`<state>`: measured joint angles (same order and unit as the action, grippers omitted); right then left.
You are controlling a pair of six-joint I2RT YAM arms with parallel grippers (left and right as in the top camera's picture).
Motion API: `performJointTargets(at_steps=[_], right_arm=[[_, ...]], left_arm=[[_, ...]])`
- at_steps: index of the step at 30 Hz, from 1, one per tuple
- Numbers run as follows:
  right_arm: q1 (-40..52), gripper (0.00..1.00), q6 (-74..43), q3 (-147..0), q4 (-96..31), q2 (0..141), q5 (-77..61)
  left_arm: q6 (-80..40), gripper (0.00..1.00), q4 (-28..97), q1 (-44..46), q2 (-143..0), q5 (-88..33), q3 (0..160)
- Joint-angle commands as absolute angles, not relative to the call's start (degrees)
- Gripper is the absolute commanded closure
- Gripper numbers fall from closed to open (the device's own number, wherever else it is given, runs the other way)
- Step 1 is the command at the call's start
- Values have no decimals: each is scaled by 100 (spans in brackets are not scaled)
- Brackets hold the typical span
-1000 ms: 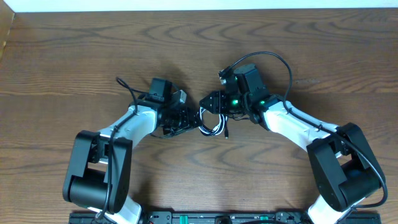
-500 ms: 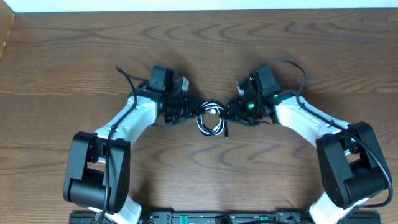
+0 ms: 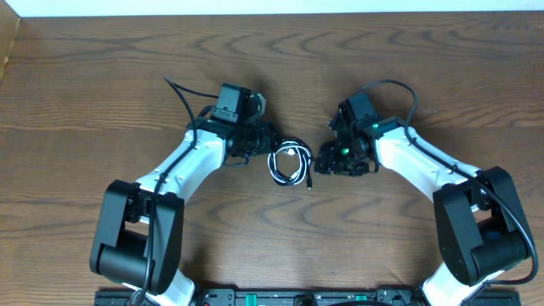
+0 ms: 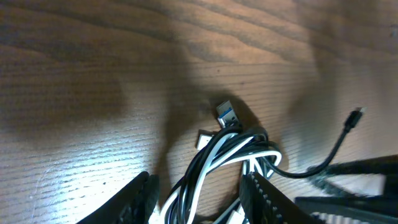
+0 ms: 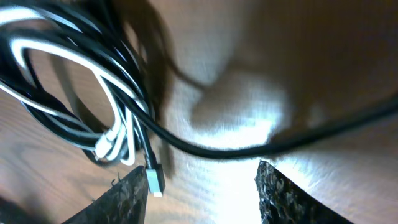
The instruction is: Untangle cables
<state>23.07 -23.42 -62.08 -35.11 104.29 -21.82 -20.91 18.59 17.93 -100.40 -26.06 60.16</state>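
The cables [image 3: 289,164] lie as a small coil of black and white strands on the wooden table between the two arms. My left gripper [image 3: 269,146] is at the coil's upper left. In the left wrist view the cables [image 4: 231,149] run between its fingers [image 4: 140,199], and the left gripper [image 4: 196,182] is open around them with gaps on both sides. A silver USB plug [image 4: 227,114] sticks out of the coil. My right gripper [image 3: 325,160] is just right of the coil, open over bare wood [image 5: 200,171]. The cables [image 5: 74,62] and a plug end [image 5: 154,180] sit by its left finger.
Thick black arm cords loop above each wrist [image 3: 183,106] [image 3: 393,87]. One black cable end with a small plug [image 3: 309,181] trails off the coil's lower right. The wooden table [image 3: 272,51] reaches back to a white wall, and both arm bases stand at the front edge.
The two grippers met over the coil a second ago and have drawn apart. The right one has let go, widened and backed off right. The left one moved up and right beside the coil.
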Motion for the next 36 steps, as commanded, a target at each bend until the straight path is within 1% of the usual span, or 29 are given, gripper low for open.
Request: performJointTargets(at_steps=[1,3,5,6,8,13,20,23,29,32,36], right_arm=[[2379,47,-1658,-6346,-3500,10331,-1918],[2458,47,-1507,-6346,-3487,10335,-1667],[2558,46,-1334,-6346,-3441,10342,-1284],[2609,46,-1247,-6346,-3393,10353,-1170],[2709,45,-1138,-6346,-3234,10392,-1127],[2958,45,-1063,-6346,-2860,10506,-1085],[3006,44,-1061,-6333,-2617,10514,-862],[3009,41,-1046,-6274,-2383,10543,-493],[3070,38,-449,-6261,-1990,10925,-683],[3070,37,-416,-6261,-1992,11102,-449],[3074,34,-412,-6261,-1975,11343,-285]], left_arm=[[-2018,53,1935,1935,-10001,-2027,6016],[-2021,54,1984,1984,-10001,-1817,5996],[-2018,58,1979,2025,-10001,-1643,5990],[-2016,63,1957,2034,-10001,-1570,5990],[-2016,67,1909,2034,-10001,-1531,5990],[-1999,67,1883,2034,-10095,-1468,5988],[-2003,67,1857,2080,-10322,-1540,5988],[-1999,67,1994,2167,-10322,-1535,5988],[-1999,67,2298,2233,-10322,-1535,5988],[-1999,67,2471,2233,-10322,-1538,5988],[-1999,67,2816,2231,-10320,-1538,5988]])
